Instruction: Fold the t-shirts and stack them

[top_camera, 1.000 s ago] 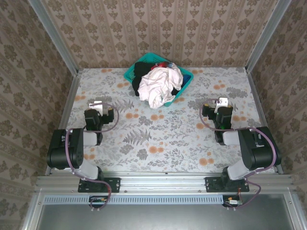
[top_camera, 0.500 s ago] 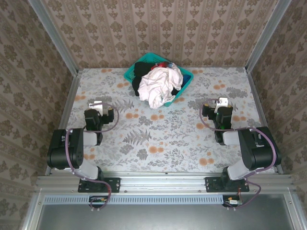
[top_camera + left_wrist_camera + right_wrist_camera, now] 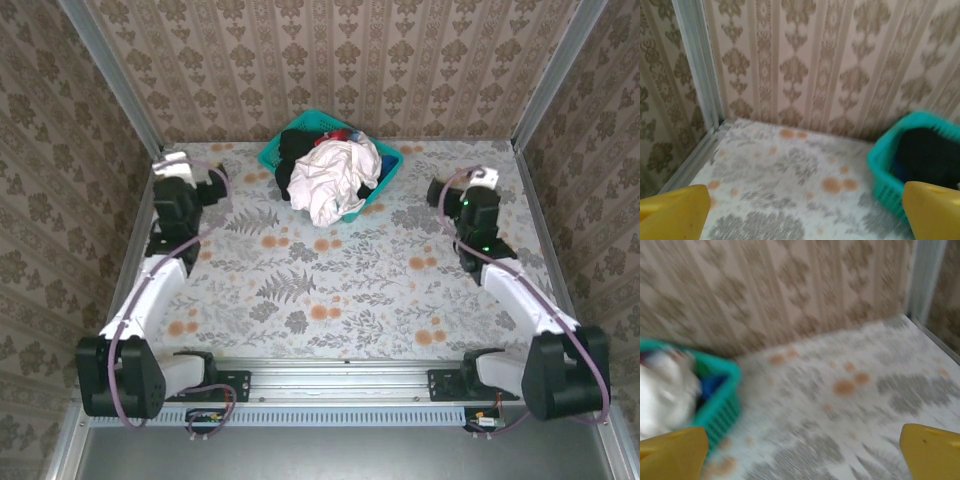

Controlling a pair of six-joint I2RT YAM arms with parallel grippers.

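2 released: left tool (image 3: 172, 159), right tool (image 3: 484, 176) by table (image 3: 330, 290) edges; t-shirts (image 3: 335, 175) far-centre.

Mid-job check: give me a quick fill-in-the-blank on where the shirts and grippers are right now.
The white t-shirt is heaped in the ____ basket.
The basket stands at the ____ edge of the table.
The left gripper and right gripper both have their jaws ____, holding nothing.
Missing words: teal; far; open.
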